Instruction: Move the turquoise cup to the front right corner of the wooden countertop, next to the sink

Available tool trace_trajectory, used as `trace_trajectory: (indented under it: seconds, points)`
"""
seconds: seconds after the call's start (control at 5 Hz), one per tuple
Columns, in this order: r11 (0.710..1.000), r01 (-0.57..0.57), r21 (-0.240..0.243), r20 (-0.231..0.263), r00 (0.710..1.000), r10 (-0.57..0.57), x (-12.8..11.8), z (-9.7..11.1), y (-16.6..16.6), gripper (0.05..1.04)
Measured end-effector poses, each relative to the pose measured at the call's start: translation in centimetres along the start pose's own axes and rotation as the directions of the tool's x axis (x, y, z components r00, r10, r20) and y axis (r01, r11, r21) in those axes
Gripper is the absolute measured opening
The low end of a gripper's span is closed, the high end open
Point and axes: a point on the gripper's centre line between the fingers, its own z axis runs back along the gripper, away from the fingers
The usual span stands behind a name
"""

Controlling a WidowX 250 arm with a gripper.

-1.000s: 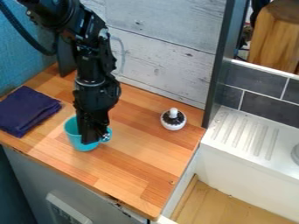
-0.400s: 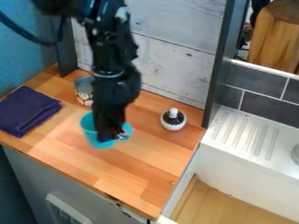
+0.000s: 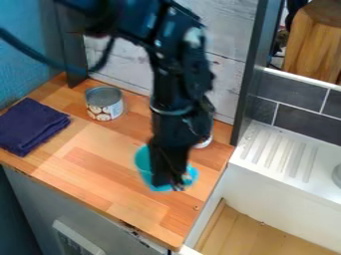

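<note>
The black gripper (image 3: 170, 183) hangs at the right front of the wooden counter, shut on a turquoise cup (image 3: 142, 163). Much of the cup is hidden behind the gripper; its left wall and a bit of its right side show around it. Whether the cup's base touches the wood, I cannot tell. Behind the gripper and mostly covered by the arm is a small round white object (image 3: 205, 143). Farther back on the left stands an open metal can (image 3: 104, 104) with a printed label.
A folded dark blue cloth (image 3: 30, 125) lies at the counter's left. On the right, past a dark upright post (image 3: 249, 82), is a white sink with a ribbed drainboard (image 3: 283, 152). A whitewashed plank wall (image 3: 113, 62) borders the counter's back.
The gripper and the turquoise cup have moved together to the right and toward the counter's front edge. The can has come out from behind the arm, which now covers most of the round white object.
</note>
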Motion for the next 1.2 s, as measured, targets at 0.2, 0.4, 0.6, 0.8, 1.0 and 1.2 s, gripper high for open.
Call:
trace_trajectory:
  seconds: [0.2, 0.4, 0.6, 0.8, 1.0, 1.2]
  points:
    - [0.999, 0.031, -0.039, -0.053, 0.998, -0.033, 0.9, -2.6, -1.5, 0.087]
    - [1.0, 0.004, -0.021, -0.099, 0.995, -0.007, 1.3, -4.4, -0.9, 0.087]
    - [1.0, -0.007, 0.007, -0.118, 0.993, 0.008, 1.7, -5.2, -0.1, 0.087]
    - [1.0, -0.022, 0.018, -0.124, 0.992, 0.024, 1.7, -5.3, 0.3, 0.087]
    - [0.998, -0.057, 0.01, -0.126, 0.99, 0.058, 1.1, -5.3, 1.3, 0.12]
    - [0.994, -0.111, -0.02, -0.134, 0.985, 0.108, 0.2, -5.4, 1.7, 0.32]
